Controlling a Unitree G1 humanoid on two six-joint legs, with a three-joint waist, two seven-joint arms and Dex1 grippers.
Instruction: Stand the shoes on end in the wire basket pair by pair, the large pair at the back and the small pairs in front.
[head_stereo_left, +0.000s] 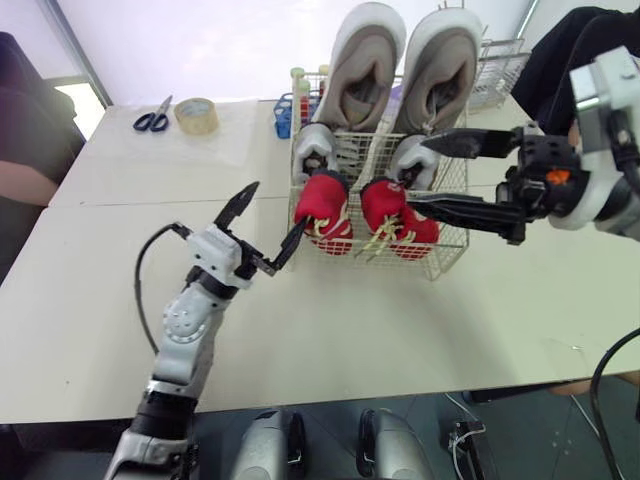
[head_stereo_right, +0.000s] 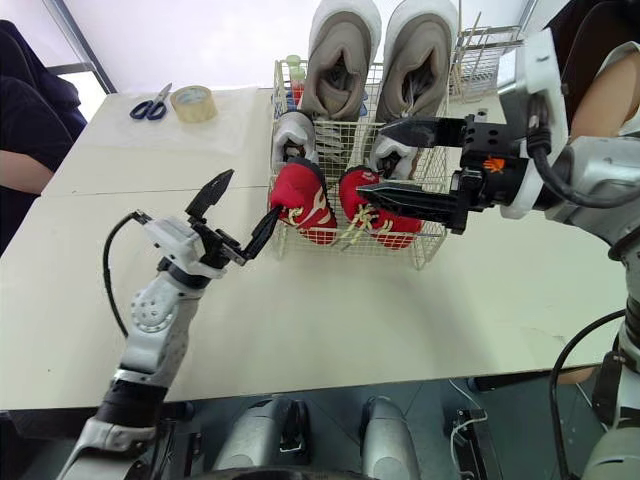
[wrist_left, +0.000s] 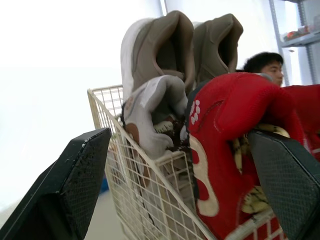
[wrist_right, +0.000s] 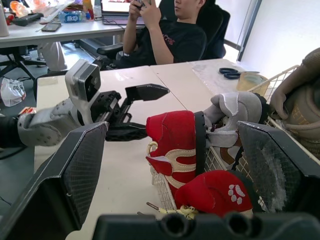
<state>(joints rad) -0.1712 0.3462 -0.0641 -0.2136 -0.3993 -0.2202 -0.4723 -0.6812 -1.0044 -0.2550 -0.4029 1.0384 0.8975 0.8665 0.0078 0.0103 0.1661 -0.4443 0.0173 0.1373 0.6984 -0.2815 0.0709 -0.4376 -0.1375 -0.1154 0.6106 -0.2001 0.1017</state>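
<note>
Currently 6 shoes (head_stereo_left: 322, 205) in wire basket (head_stereo_left: 447, 248), left gripper (head_stereo_left: 268, 225) apart, right gripper (head_stereo_left: 432, 172) apart

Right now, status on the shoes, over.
Left gripper open, beside the left red shoe. Right gripper open at the wire basket's right front. Beige pair at back, grey pair and red pair ahead. Nothing blocking.

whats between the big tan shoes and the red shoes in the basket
The small grey pair stands between the large tan pair at the back and the red pair in front, as the left eye view shows.
</note>
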